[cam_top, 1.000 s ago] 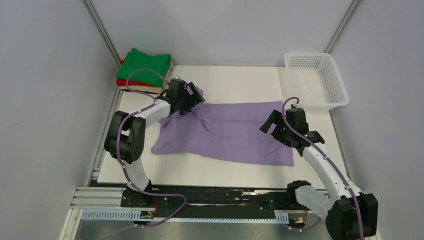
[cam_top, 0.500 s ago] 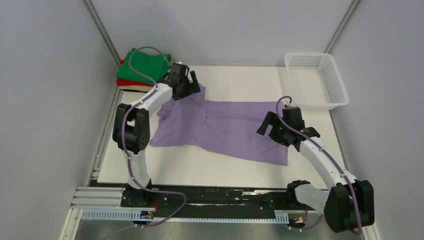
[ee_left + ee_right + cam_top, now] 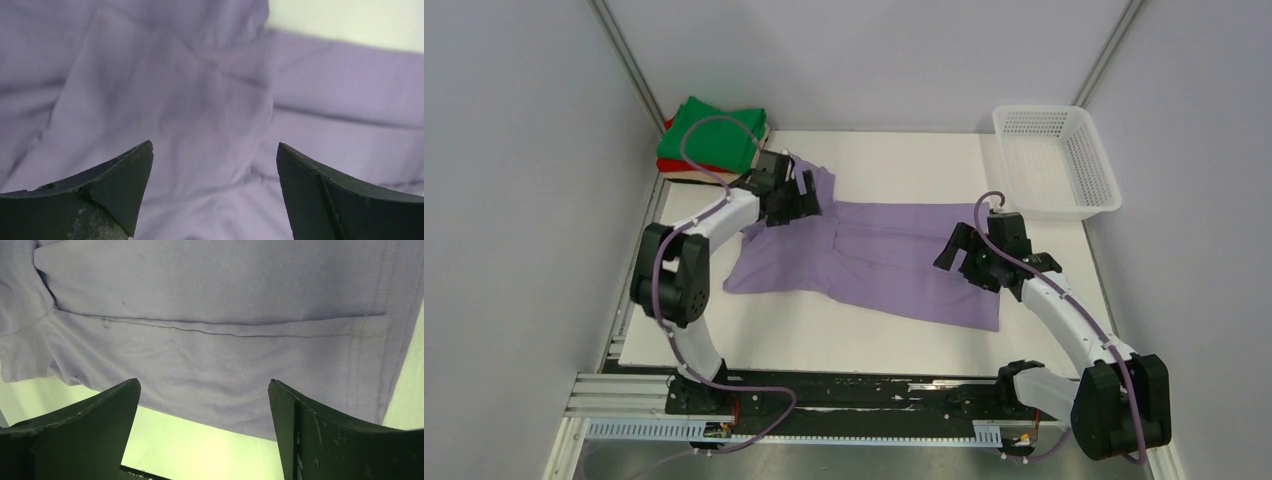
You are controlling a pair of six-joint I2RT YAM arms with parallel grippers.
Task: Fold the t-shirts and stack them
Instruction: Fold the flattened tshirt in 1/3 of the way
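The lavender t-shirt point(image 3: 864, 255) is thin, soft cloth, spread mostly flat across the middle of the white counter point(image 3: 904, 155). Its far left part is bunched into ridges and creases, and its right part lies smoother. The right wrist view shows a folded edge with a fine stitched seam running across the shirt and a double-stitched hem at the right.

In the far left corner sits a neat stack of folded shirts, with the green t-shirt point(image 3: 714, 130) on top and the red t-shirt point(image 3: 679, 165) under it. A sliver of the beige t-shirt point(image 3: 764, 135) shows at the right edge.

The left tool point(image 3: 799, 195) is over the rumpled far left part of the lavender shirt. Its dark fingers are spread wide with nothing between them point(image 3: 212, 195). The tips do not touch the cloth. The right tool point(image 3: 952, 250) hangs over the shirt's right part near the near edge, also spread wide and holding nothing point(image 3: 205, 430).

A white plastic mesh basket point(image 3: 1092, 168) stands at the far right corner. Pale grey walls enclose the counter.
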